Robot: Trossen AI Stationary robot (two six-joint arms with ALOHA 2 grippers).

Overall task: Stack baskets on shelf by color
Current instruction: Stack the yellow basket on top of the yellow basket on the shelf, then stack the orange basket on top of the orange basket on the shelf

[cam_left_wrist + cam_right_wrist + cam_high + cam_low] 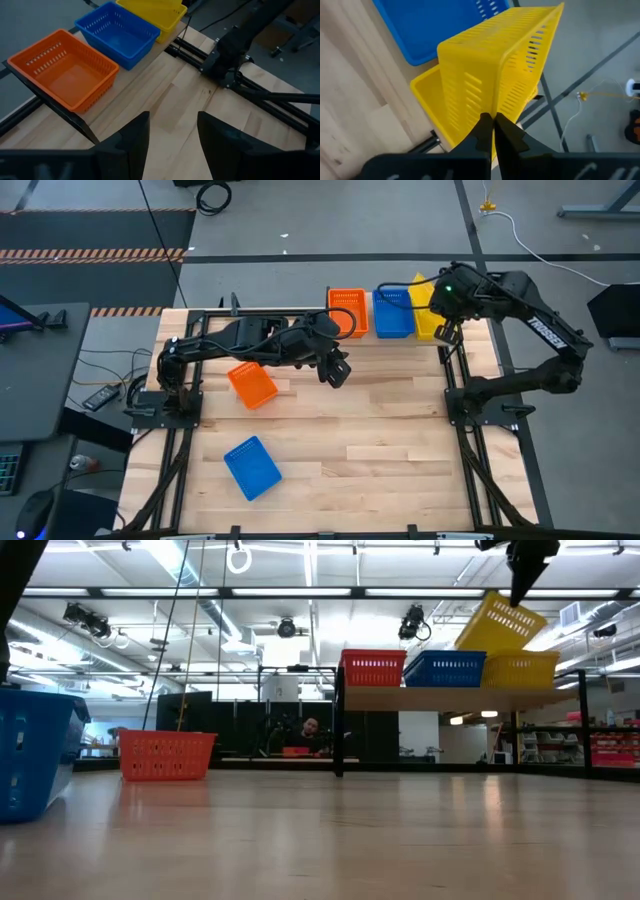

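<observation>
Across the wooden tabletop (pixel 380 440), the shelf (pixel 440 697) is seen raised at the far edge on thin black posts, and three baskets are lined up on it: an orange basket (pixel 348 311) at the left end, a blue basket (pixel 393 313) in the middle and a yellow basket (pixel 520 669) at the right end, with a narrow gap between the orange and the blue. All three shelf baskets are shown with nothing inside them, except that a second yellow basket (pixel 500 622) is held tilted over the yellow one, its lower edge at that basket's rim. This tilted basket is gripped by the right gripper (pixel 492 131), whose fingers are pinched closed on its wall. The left gripper (pixel 172 145) is held above the table just in front of the shelf's orange end, with its fingers spread apart and nothing between them. Two further baskets are left on the tabletop, well apart from the shelf: a loose orange basket (pixel 252 384) near the left arm's base and a loose blue basket (pixel 252 467) nearer the front-left corner. Both are seen empty.
</observation>
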